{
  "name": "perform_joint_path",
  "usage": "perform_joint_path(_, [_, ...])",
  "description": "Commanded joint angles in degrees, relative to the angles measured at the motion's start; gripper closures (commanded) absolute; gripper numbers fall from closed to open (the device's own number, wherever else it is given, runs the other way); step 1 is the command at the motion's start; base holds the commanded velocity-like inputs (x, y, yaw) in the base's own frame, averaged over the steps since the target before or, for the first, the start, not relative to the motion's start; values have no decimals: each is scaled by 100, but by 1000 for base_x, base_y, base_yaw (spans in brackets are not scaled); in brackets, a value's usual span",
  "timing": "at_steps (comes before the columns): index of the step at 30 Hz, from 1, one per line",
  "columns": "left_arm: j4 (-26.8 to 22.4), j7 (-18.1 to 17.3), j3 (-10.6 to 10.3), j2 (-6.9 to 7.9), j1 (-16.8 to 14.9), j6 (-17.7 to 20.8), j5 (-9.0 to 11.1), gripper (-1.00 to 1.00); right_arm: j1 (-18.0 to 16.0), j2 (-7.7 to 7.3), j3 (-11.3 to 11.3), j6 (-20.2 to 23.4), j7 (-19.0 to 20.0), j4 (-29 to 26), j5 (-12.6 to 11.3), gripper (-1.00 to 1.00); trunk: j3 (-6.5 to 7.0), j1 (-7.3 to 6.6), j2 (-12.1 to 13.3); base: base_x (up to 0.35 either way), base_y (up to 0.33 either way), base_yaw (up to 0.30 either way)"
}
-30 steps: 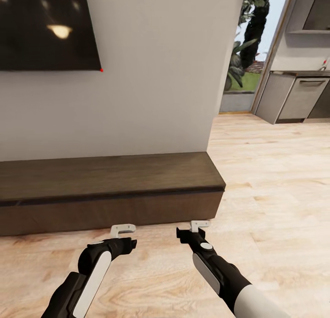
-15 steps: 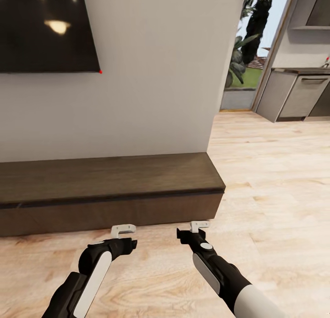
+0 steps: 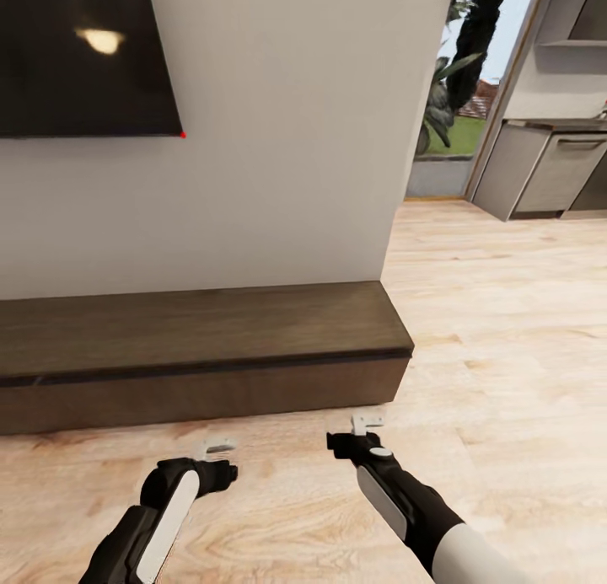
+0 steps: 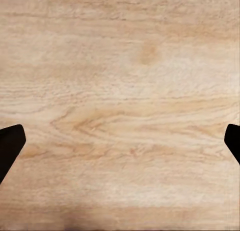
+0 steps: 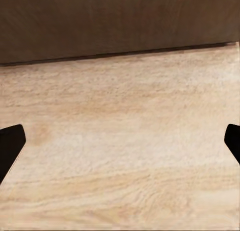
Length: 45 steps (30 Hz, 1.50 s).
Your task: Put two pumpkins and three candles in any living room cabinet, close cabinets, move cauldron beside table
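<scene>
Cabinet (image 3: 202,348): sitting shut against the wall, just ahead of both tools.
Left tool (image 3: 217,446): hanging wide, empty.
Right tool (image 3: 367,420): probably wide, empty.
Technique: approaching squarely, aiming at the drawer's upper edge.

The long, low dark-brown cabinet (image 3: 202,352) is sitting closed against the wall, just ahead of both grippers, its flat top bare.
</scene>
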Motion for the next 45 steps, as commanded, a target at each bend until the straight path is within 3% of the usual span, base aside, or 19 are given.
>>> perform_joint_path(1, [136,48,122,5,-3,7,60,-100,4,-7,23,25,-50,-3,-161,-100,4,-24,39,0,0,0])
perform_joint_path(4, [374,46,287,12,-3,-11,58,-100,25,-10,21,46,-52,-1,-444,-100,30,-90,160,0,0,0])
perform_joint_path(9, [1002,50,370,51,17,-53,11,-100,32,-13,35,92,-45,10,-772,-100,74,-199,360,0,0,0])
perform_joint_path(18, [1840,37,373,171,23,-308,43,-100,52,-20,47,164,-43,17,-899,-100,152,-397,721,0,0,0])
perform_joint_path(22, [1966,33,380,188,48,-338,45,-100,58,-21,49,177,-44,27,-1097,-100,202,-485,882,0,0,0])
perform_joint_path(29, [2235,33,382,191,58,-380,46,-100,178,-21,55,173,-44,81,-1163,-100,311,-639,1162,0,0,0])
perform_joint_path(34, [2520,36,361,181,58,-635,32,-100,199,15,70,136,-30,849,-1128,-100,395,-748,1363,0,0,-13])
perform_joint_path(40, [3233,26,313,173,58,-1238,15,-100,199,33,90,91,-11,1569,-1091,-100,502,-880,1603,0,0,0])
perform_joint_path(45, [3859,-284,304,178,58,-1804,-34,-100,199,37,91,62,1,1963,-1078,-100,592,-990,1804,0,0,0])
